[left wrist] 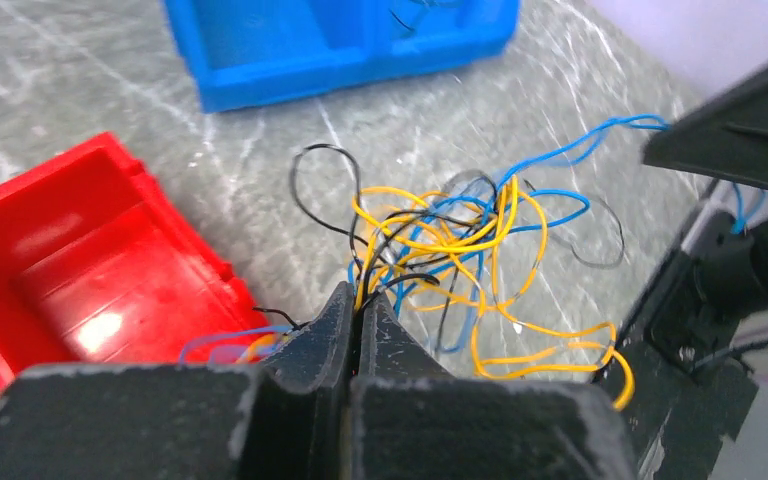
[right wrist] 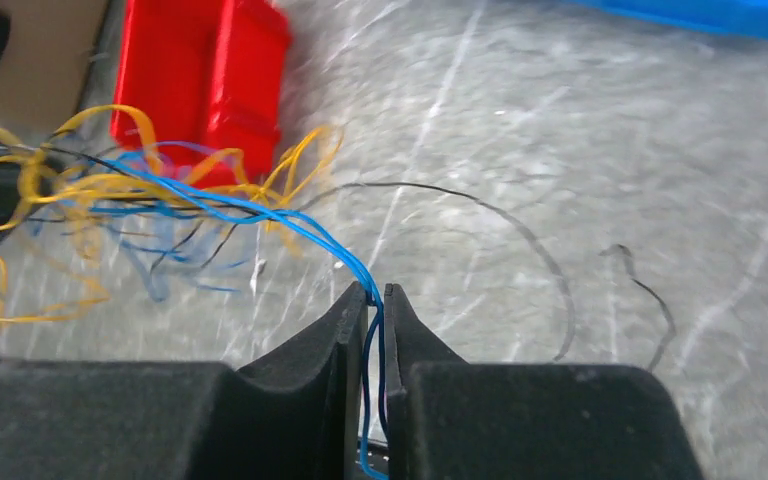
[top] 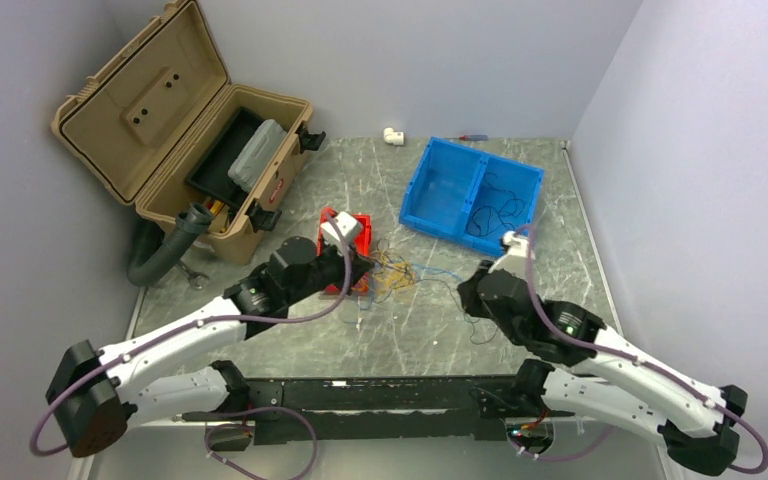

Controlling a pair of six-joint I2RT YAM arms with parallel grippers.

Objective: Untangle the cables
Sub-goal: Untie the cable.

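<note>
Two hands are on the cables, a loose yellow, blue and black tangle held up above the bench just right of the red bin, between your arms. Your left hand is closed tight at the tangle's left edge, its fingers together with yellow and black strands coming out right at their tips; it looks clamped on them. Your right hand sits on the opposite side, fingers nearly together with blue strands running down the slot between them, and those strands look pinched. From there the blue strands run in a fairly straight line back into the knot, toward the red bin and the left hand.

That line is what matters: the tangle lies between the hands, and the blue strands' long axis runs above the bench from one hand toward the other. I judge your next pull should follow that axis, with the right hand drawing away to the right and the left anchoring the mass. The knot may tighten or drag whole rather than release.
</note>
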